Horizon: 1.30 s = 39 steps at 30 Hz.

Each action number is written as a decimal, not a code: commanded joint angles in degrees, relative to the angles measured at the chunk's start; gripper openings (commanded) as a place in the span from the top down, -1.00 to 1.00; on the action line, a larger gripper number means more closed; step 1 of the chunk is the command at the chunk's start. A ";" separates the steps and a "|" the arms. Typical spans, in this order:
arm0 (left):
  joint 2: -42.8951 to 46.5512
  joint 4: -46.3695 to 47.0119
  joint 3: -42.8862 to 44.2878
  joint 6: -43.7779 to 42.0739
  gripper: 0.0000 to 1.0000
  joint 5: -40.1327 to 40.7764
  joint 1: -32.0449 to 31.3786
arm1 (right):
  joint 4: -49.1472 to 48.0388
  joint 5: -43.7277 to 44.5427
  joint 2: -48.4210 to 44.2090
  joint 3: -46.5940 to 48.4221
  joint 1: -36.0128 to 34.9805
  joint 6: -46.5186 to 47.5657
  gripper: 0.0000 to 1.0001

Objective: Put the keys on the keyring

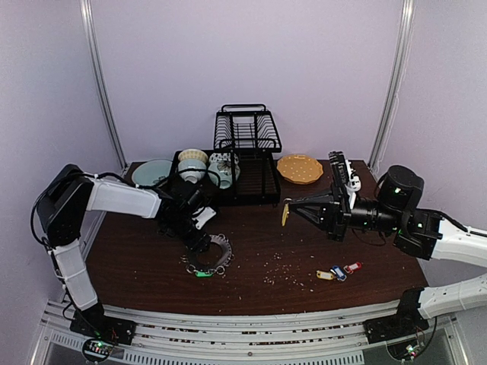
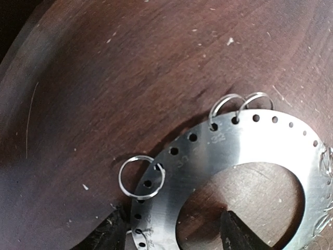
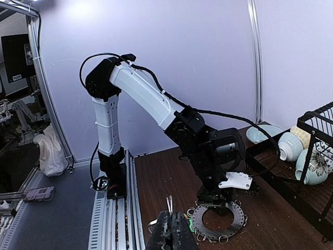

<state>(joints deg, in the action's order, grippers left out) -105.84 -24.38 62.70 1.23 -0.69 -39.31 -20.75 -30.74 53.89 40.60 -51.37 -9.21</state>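
Keyring [image 1: 223, 247] station, threading step. The keyring lies flat on the table [image 1: 251, 251], at roughly 8 o'clock from my right gripper [image 1: 293, 207]. One green-tagged key [image 1: 202, 272] already hangs at its 6 o'clock edge. My left gripper [image 1: 201, 243] is down on the ring's 10 o'clock side. In its wrist view the fingers [image 2: 237, 234] stand apart, one outside the band and one in the central hole, straddling the metal without pinching it. My right gripper is clamped on the yellow-tagged key [image 1: 285, 214], held in the air well apart from the ring, with a sliver of metal showing past the fingertips. Three loose keys [image 1: 338, 272] lie at 5 o'clock from it.

To do this step well, I judge I should first close the left jaws on the band so the disc cannot slide. Then I would bring the key in low toward a free split ring [image 2: 141, 177], at the disc's 9 o'clock in the left wrist view, and feed it on slowly. Main risk: the disc skating aside under the push.
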 commanded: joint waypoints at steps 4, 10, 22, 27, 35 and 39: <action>-2.42 -2.04 8.99 -7.75 -0.40 -6.69 3.42 | -0.68 -0.01 -1.22 0.45 0.39 0.07 1.00; -4.32 -6.86 15.57 -9.40 -0.09 -7.67 6.31 | 0.53 1.07 -2.58 0.05 0.33 0.68 1.00; 2.52 -2.76 5.98 -59.27 -0.08 -14.14 9.39 | 1.09 0.07 -2.23 0.48 0.47 1.23 1.00; -0.40 0.16 4.88 -65.30 -0.09 -13.51 9.28 | 0.72 0.15 -2.34 0.13 0.52 1.14 1.00; -3.07 3.98 3.70 -65.24 0.15 -12.11 8.63 | 1.03 0.59 -2.21 -0.09 0.60 1.31 1.00; -4.18 4.86 4.11 -65.36 0.18 -11.71 7.88 | -0.30 0.28 -1.65 -0.54 0.62 0.71 1.00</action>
<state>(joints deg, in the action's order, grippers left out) -108.36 -22.35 66.89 -62.50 -13.17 -30.72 -19.42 -30.24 52.25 40.60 -51.05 -8.69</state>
